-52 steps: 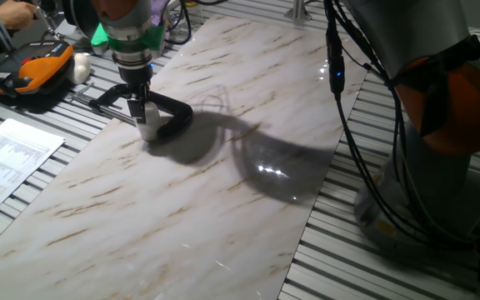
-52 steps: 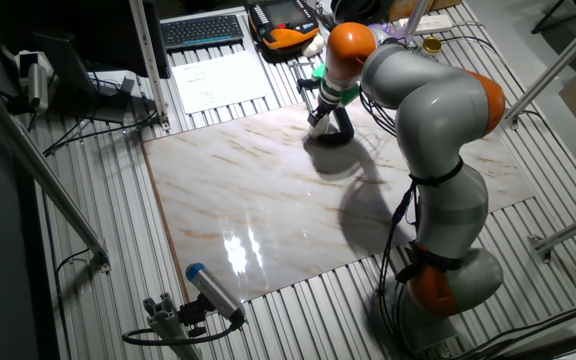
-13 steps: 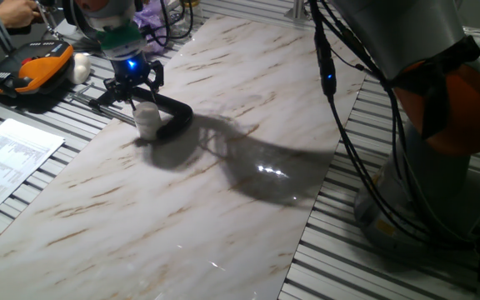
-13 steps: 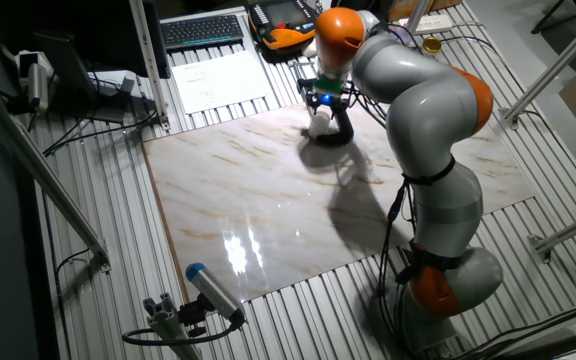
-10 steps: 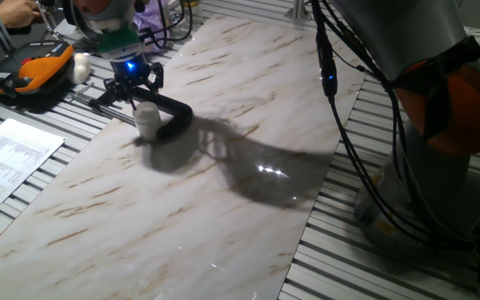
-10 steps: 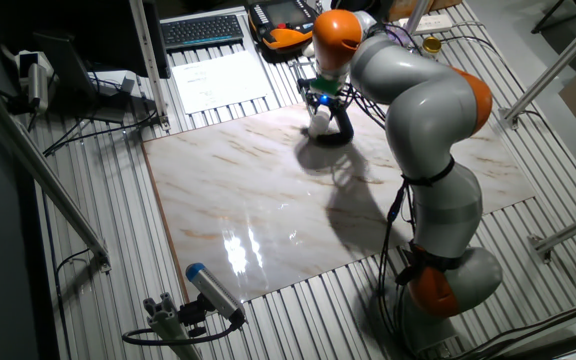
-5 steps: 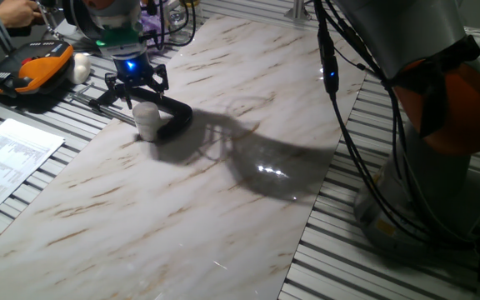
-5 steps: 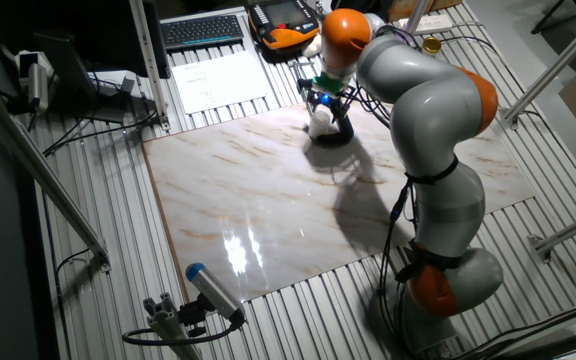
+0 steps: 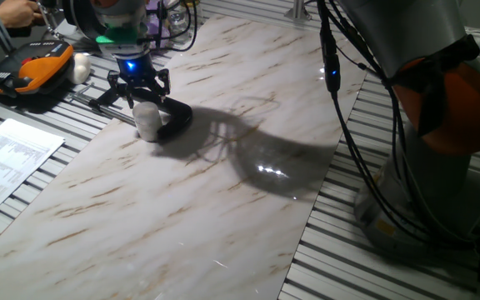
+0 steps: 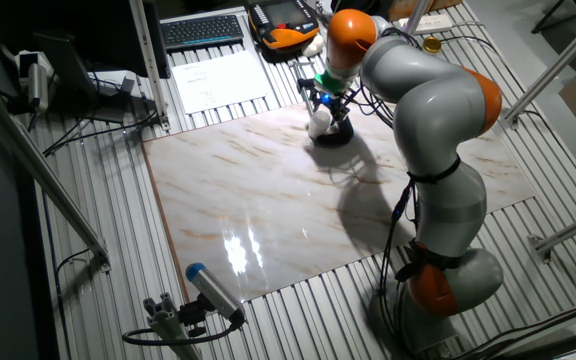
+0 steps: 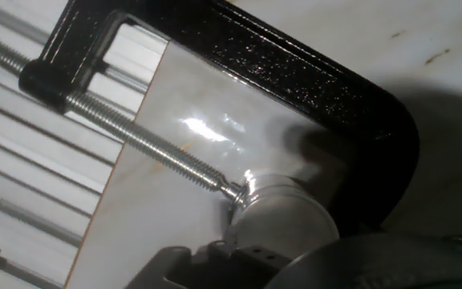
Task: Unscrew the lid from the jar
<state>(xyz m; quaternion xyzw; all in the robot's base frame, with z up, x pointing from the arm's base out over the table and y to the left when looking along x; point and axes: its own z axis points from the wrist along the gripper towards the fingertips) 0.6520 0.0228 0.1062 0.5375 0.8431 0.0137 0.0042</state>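
The jar (image 9: pixel 147 122) is small and white. It stands near the far left edge of the marble top, held in a black C-clamp (image 9: pixel 172 117). The lid (image 9: pixel 145 109) sits on top of the jar. My gripper (image 9: pixel 140 88) hovers just above the lid with its fingers spread, open and empty. In the other fixed view the jar (image 10: pixel 320 124) sits under the gripper (image 10: pixel 329 98). The hand view shows the jar's top (image 11: pixel 283 221) from above, the clamp frame (image 11: pixel 295 72) and its screw (image 11: pixel 135 144) pressing the jar's side.
An orange and black device (image 9: pixel 32 71) and a white rounded lump (image 9: pixel 80 67) lie on the slatted bench left of the marble. A printed sheet (image 9: pixel 11 158) lies at the left. A person's hand (image 9: pixel 7 12) is at the top left. My arm's base (image 10: pixel 448 270) stands on the right.
Five seconds ago the gripper was down and shut on the jar's top; now it is raised and open. In the last second it stayed over the jar.
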